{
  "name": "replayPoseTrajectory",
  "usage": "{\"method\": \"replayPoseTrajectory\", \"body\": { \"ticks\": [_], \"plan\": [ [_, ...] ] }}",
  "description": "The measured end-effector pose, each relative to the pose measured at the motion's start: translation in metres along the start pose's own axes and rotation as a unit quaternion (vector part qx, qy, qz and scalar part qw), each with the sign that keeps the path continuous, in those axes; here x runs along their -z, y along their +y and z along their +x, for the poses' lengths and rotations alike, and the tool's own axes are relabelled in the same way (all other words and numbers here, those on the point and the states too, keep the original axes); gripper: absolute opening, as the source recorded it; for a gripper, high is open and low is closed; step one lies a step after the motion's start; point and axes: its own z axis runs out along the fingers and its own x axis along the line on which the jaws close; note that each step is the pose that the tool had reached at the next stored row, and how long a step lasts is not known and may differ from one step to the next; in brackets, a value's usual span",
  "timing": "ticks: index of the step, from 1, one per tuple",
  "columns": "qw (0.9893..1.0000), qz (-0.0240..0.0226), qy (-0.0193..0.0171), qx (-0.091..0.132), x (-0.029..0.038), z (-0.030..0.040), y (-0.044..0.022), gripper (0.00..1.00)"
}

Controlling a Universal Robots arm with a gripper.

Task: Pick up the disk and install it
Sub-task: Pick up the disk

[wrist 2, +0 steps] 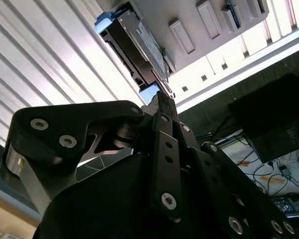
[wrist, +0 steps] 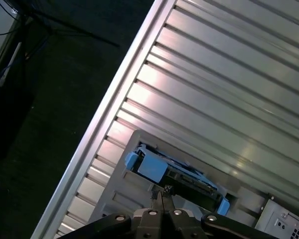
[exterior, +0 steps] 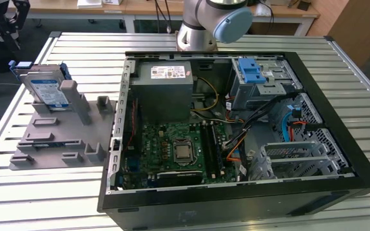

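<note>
The disk point(exterior: 46, 91) stands on edge in a slot at the far end of the grey holder point(exterior: 50, 139), on the exterior view's left; its white-and-blue label and blue carrier show. In both wrist views my gripper point(wrist: 162, 191) hangs above the disk point(wrist: 174, 174) with air between them. The two fingertips point(wrist 2: 162, 102) meet, so the gripper is shut with nothing in it. The disk point(wrist 2: 139, 45) is seen edge-on, its blue carrier end toward the table's rim.
An open computer case point(exterior: 339, 159) lies on the slatted metal table point(exterior: 75, 53). It holds a grey power-supply box point(exterior: 165, 86), a motherboard point(exterior: 172, 149) and a drive bay with a blue latch point(exterior: 252, 72). The arm's base point(exterior: 201, 29) stands behind the case.
</note>
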Motion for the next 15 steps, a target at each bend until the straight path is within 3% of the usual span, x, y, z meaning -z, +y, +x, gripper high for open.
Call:
{"method": "replayPoseTrajectory", "body": {
  "ticks": [8,15],
  "plan": [
    [0.9992,0.0004,0.0014,0.039,0.0000,0.0000,0.0000,0.11],
    [0.9972,0.0008,0.0026,0.074,0.0000,0.0001,0.0001,0.11]
  ]
}}
